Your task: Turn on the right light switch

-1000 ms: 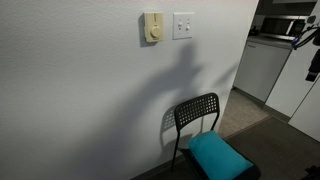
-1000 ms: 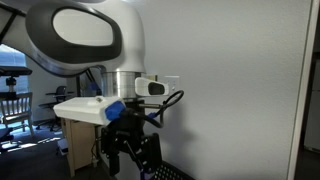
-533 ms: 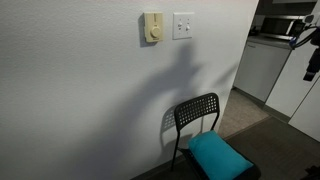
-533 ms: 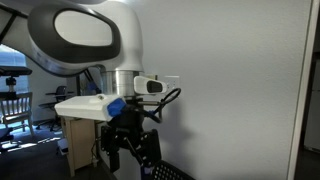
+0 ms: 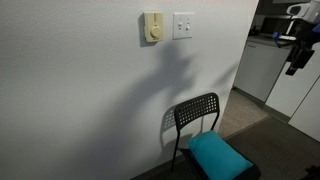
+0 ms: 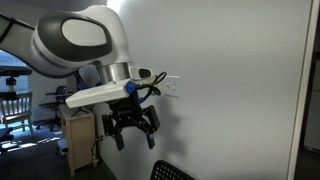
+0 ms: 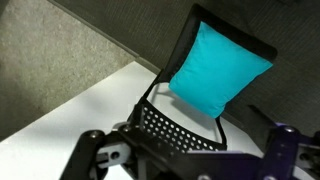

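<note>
Switch [image 5: 183,25] high on wall, upper middle of frame, just right of cream plate [image 5: 152,27]. Likely rigid plastic, toggles small, light but stiff: no grasp, push right toggle with one fingertip. Apart from it, upper right of frame, end effector [image 6: 130,128], fingers spread open, above chair [image 5: 197,113].

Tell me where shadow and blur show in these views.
In an exterior view a large shadow falls on the wall below the right switch; in the wrist view the claw is blurred at the bottom edge, while the cushion is sharp.
</note>
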Motion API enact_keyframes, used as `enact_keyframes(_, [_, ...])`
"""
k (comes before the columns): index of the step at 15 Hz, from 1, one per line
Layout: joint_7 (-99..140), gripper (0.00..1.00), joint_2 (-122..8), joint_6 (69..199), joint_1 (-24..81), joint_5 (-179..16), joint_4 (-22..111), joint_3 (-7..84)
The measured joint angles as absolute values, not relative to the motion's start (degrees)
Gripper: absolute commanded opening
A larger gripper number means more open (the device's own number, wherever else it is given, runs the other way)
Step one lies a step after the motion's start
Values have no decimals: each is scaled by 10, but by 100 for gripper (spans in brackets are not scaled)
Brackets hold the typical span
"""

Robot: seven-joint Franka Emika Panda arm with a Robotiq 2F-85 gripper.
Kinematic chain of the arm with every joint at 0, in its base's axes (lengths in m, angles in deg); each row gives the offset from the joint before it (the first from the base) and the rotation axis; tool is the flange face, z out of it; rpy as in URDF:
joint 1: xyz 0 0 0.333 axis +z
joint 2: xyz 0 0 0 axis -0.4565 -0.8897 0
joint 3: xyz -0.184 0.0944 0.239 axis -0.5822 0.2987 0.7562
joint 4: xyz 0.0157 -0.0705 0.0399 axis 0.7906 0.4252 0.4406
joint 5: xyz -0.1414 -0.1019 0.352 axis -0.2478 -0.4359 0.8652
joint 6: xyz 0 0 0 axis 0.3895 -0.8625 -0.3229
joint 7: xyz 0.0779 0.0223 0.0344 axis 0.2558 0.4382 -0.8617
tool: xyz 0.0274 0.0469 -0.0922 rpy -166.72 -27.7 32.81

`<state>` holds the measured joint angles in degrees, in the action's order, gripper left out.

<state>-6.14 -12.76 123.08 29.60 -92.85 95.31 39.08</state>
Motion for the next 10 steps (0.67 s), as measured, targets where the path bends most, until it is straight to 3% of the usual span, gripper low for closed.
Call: enact_keyframes(10, [-244, 100, -184, 1269, 355, -913, 876, 378])
